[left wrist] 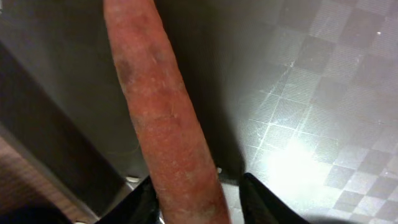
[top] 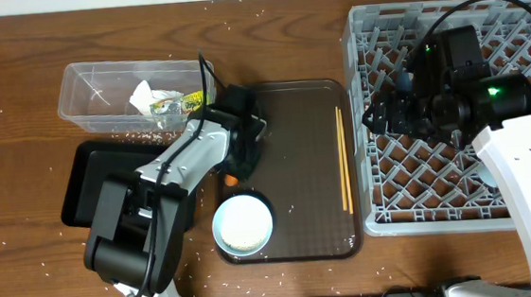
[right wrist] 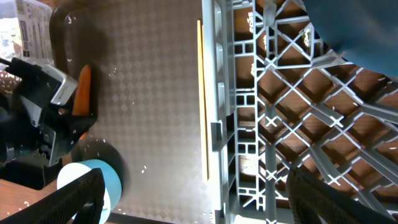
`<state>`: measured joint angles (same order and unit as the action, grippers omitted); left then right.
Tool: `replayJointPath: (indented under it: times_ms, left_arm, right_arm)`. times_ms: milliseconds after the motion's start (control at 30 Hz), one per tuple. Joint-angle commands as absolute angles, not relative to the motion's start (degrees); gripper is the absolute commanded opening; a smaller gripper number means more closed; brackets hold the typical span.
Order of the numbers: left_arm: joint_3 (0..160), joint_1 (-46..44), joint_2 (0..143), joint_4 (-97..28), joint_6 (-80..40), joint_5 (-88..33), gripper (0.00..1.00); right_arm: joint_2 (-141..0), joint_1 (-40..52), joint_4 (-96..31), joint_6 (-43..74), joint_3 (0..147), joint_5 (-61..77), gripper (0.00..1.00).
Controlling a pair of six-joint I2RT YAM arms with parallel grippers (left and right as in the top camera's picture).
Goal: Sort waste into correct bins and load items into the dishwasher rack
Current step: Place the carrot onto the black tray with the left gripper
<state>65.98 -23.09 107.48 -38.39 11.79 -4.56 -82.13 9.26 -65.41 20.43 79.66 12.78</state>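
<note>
- The carrot piece [left wrist: 161, 118] lies at the serving tray's [top: 303, 145] left edge. I judge it stiff, light, slightly slick; pinch mid-length.
- My left gripper [left wrist: 204, 196] straddles it; grip unclear.
- My right gripper [right wrist: 205, 199] is spread wide, empty.

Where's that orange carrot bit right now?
In the overhead view, the orange carrot piece sits between the left hand's fingers at the brown tray's left edge, close to the light blue bowl.

Chopsticks [top: 342, 157] on tray [top: 301, 117], rack [top: 393, 195] R.
</note>
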Motion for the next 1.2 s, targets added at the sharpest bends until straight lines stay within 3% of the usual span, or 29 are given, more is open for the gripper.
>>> replayJointPath:
  times_ms: [0, 400, 600, 800, 1167]
  left_arm:
    - [65.5, -23.2, 107.5, -38.6, 11.7, -5.4, 0.35]
    - [71.7, -23.1, 98.2, -45.9, 6.9, -5.3, 0.31]
    - [71.7, -20.6, 89.8, -51.0, -2.2, 4.6, 0.31]
    - [70.5, -10.6, 87.7, -55.0, -16.4, 12.8, 0.31]
    - [57.2, 8.9, 88.0, -44.2, -41.5, 8.9, 0.32]
  right_arm:
    - [-82.5, 9.8, -65.7, 20.9, 79.7, 12.2, 0.86]
    - [-82.5, 9.8, -65.7, 20.9, 79.7, 12.2, 0.86]
    - [-82.5, 9.8, -65.7, 20.9, 79.7, 12.2, 0.86]
    - [-82.5, 9.8, -65.6, 20.9, 79.7, 12.2, 0.86]
    - [-82.5, 9.8, -65.7, 21.0, 79.7, 12.2, 0.86]
